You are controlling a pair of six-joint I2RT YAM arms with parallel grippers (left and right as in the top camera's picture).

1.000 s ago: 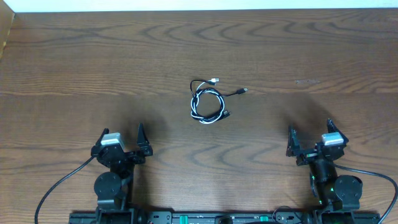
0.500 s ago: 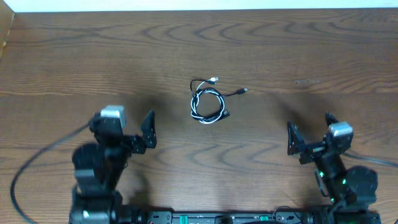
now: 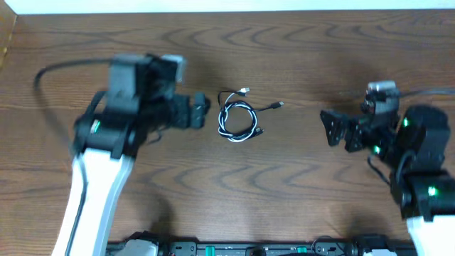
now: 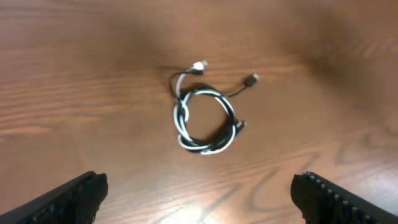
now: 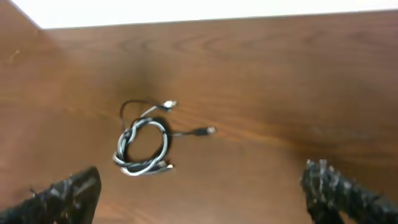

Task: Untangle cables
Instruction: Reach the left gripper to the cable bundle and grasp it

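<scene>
Wooden table point(image 3: 306, 60) bears the coiled cables point(image 3: 237, 119); left arm point(image 3: 117, 117) blurred overhead.

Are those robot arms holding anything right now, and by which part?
Nothing is held. The left gripper and right gripper are both open, apart from the cables lying on the table.

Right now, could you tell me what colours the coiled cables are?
The cables are white and black; clearest in left wrist view.

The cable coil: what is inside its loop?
Only bare wooden table shows inside the cable coil; nothing else lies there. The wood directly beneath the coil itself is covered.
</scene>
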